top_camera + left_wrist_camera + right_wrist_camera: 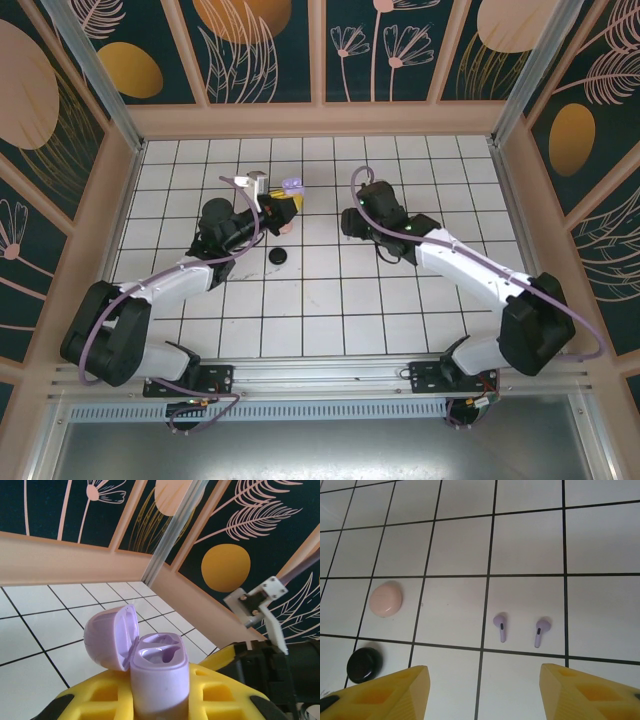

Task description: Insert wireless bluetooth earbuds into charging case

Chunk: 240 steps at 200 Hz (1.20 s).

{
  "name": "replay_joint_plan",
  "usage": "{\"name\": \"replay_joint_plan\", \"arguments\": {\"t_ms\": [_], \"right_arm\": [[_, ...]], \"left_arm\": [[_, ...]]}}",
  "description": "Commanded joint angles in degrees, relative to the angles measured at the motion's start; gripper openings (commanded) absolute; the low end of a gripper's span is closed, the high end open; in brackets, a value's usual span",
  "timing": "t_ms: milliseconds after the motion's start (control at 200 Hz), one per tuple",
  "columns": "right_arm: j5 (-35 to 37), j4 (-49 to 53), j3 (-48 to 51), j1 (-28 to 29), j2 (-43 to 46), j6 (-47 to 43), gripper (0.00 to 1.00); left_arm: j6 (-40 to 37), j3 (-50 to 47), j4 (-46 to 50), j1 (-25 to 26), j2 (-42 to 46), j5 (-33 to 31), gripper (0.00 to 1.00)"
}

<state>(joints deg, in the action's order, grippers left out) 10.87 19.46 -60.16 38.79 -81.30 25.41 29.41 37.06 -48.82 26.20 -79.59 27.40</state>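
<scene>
- Top external view: your left arm [170, 285] reaches out over the white tiled table [440, 165]. The left fingers [281, 206] are clenched on a lilac case [292, 187], held up off the tiles.
- Just nearer to the arm bases than those fingers, a round black case [278, 257] lies shut on the table.
- Further right, your right arm [460, 262] stretches toward the middle of the table, with its wrist pointing down at the tiles.
- Left wrist view: the yellow fingers grasp the body of the lilac case from both sides. Its lid is swung open to the left, and the two hollows inside face up.
- Right wrist view: a pink case [385, 599] lies shut on the left, and the black case sits just below it, beside the left-hand finger.
- Moving right, two lilac earbuds [500, 626] lie side by side on one tile, a little apart. Their stems point toward the bottom edge and stop just short of a black grid line.
- The right fingers [395, 692] are released and spread wide, with the earbuds showing in the gap between them and untouched.
</scene>
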Motion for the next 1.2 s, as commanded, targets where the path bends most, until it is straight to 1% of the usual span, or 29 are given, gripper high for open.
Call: {"name": "replay_joint_plan", "arguments": {"t_ms": [0, 260, 320, 360, 425, 646, 746, 851, 1196], "right_arm": [[-0.42, 2.17, -3.25, -1.02, -3.15, -1.47, 0.61], [-2.90, 3.74, -8.75, -4.21, -11.51, -3.13, 0.61], [-3.85, 3.33, -9.26, -4.76, -13.01, -3.50, 0.61], [-4.18, 3.21, -9.73, -5.02, -14.04, -3.82, 0.61], [-4.60, 3.38, -10.56, -5.21, -15.85, -4.33, 0.60], [-6.29, 5.32, -13.29, -5.63, -21.33, -6.57, 0.60], [-7.21, 5.76, -13.92, -5.69, -23.11, -7.29, 0.59], [-7.98, 6.30, -14.99, -5.74, -25.12, -8.06, 0.57], [-9.76, 7.74, -18.87, -5.74, -30.53, -10.89, 0.47]], "left_arm": [[0.83, 0.58, -4.94, 0.08, 0.21, 1.70, 0.00], [1.57, -1.75, -7.18, 0.04, 2.43, 1.12, 0.00], [1.92, -2.10, -7.34, 0.08, 2.90, 0.83, 0.02], [1.97, -2.33, -7.34, 0.08, 3.23, 0.58, 0.00], [1.97, -2.53, -6.64, 0.08, 3.65, -0.58, 0.00], [-0.21, -3.04, -4.79, 0.08, 4.77, -1.29, 0.00], [-1.99, -3.13, -3.63, 0.08, 4.98, -0.10, 0.00], [-2.60, -3.22, -3.24, 0.08, 5.17, 1.25, 0.00], [-3.21, -2.78, -1.40, 0.08, 4.87, 2.06, 0.00]]}}
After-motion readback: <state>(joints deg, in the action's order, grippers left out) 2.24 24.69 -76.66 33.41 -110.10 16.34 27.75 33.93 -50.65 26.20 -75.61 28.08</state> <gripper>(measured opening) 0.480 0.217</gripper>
